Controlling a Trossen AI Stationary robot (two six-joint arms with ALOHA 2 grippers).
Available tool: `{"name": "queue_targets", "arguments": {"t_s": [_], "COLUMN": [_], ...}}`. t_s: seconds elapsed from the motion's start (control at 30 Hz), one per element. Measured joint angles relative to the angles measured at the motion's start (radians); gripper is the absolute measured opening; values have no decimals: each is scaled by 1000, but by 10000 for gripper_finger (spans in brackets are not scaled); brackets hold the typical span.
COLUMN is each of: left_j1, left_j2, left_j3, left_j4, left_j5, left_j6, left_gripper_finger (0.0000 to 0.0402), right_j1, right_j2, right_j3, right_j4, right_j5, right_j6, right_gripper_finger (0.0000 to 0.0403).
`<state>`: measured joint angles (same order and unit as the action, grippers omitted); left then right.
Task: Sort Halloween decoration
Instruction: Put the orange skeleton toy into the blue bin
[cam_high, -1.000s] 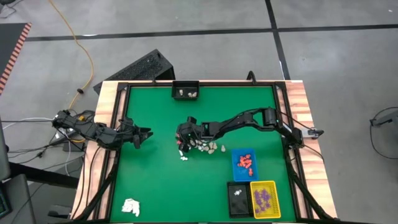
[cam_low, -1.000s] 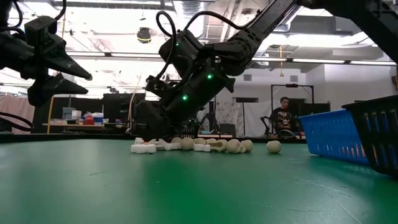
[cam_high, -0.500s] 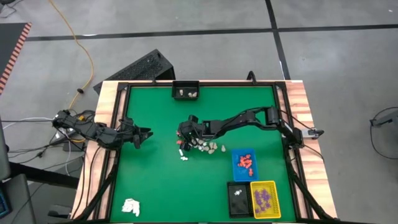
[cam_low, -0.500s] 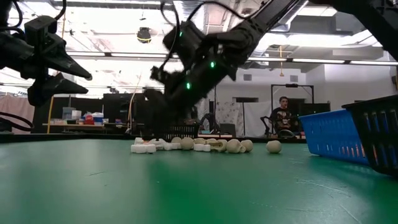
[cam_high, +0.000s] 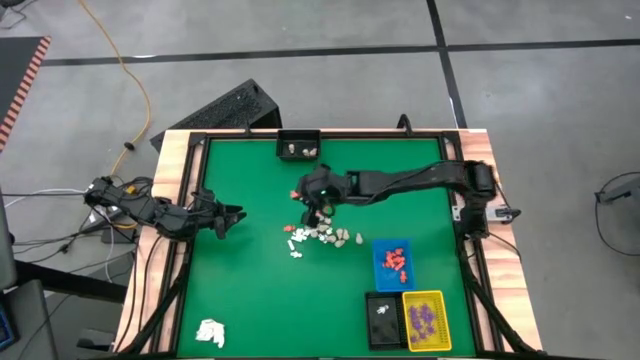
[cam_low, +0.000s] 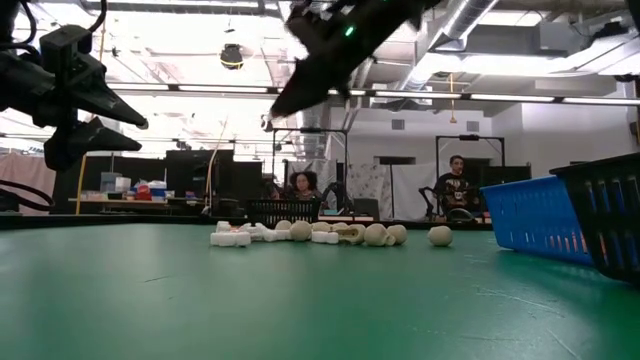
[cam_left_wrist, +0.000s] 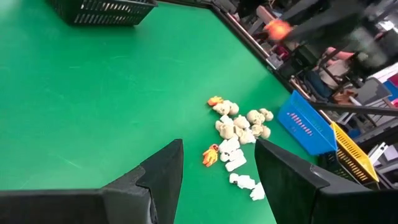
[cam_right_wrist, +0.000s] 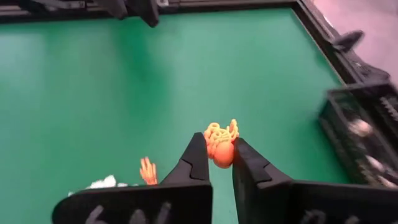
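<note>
Lifted off pile: right gripper | pinching orange figurine, long axis along fingers, frilled end outward

In the low view the right pincer is blurred, its orange piece unseen.

The high view looks straight down from well above on the whole green felt-topped table, while the low view sits at tabletop height and looks level across the same surface into the room behind. Both share the loose heap of tiny white and cream figurine pieces near the table's middle. The left wrist view looks from farther off across the green toward that heap, and the right wrist view looks down on the green from close above.
</note>
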<state>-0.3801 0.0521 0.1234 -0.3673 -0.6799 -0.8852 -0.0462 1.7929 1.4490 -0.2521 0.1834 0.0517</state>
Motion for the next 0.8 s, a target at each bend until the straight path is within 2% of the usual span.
{"name": "queue_targets", "arguments": {"t_s": [0.13, 0.43, 0.6, 0.8], "left_j1": [0, 0, 0, 0], "left_j2": [0, 0, 0, 0], "left_j3": [0, 0, 0, 0], "left_j4": [0, -1, -1, -1], "left_j5": [-5, -6, -10, -13], "left_j6": [-1, -2, -2, -2], "left_gripper_finger": [189, 189, 189, 189], "right_j1": [6, 91, 209, 389], "right_j2": [-124, -308, -335, -315], "right_j3": [0, 1, 1, 1], "right_j4": [-181, -707, -903, -1037], "right_j5": [0, 1, 3, 3], "right_j6": [29, 275, 458, 689], "right_gripper_finger": [30, 31, 30, 31]}}
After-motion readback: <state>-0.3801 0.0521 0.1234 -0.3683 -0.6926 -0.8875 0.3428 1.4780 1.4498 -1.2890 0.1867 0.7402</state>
